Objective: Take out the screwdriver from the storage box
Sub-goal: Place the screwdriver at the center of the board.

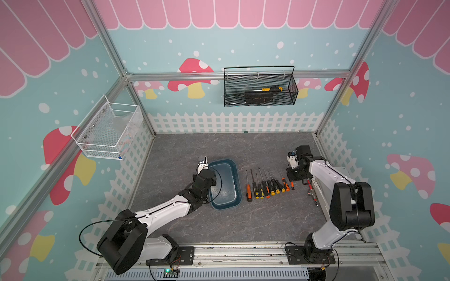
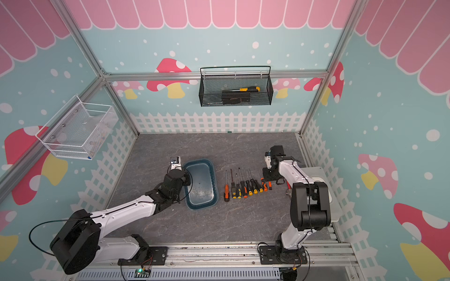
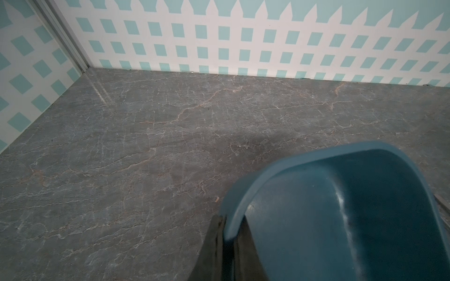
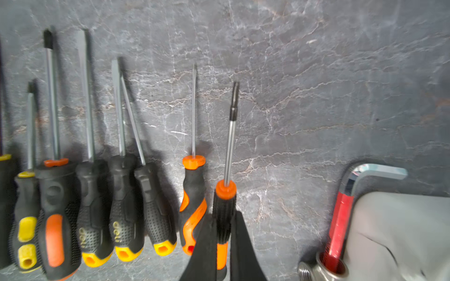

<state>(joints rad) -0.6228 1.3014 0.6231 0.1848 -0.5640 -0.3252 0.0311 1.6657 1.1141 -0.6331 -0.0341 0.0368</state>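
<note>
The screwdriver (image 4: 226, 192) is still a little above the table (image 4: 316, 97), and the right claw (image 4: 224, 233) is clamped on its black-and-orange handle. Just beside that claw lies a row of other screwdrivers (image 4: 97, 206). Beyond the row, close beside it, sits the storage box (image 1: 225, 187), which looks empty in both top views. The left claw (image 3: 230, 233) is pinched shut on the box's rim. By my reading the task is nearly done: only lowering the screwdriver, letting go and backing off remain.
</note>
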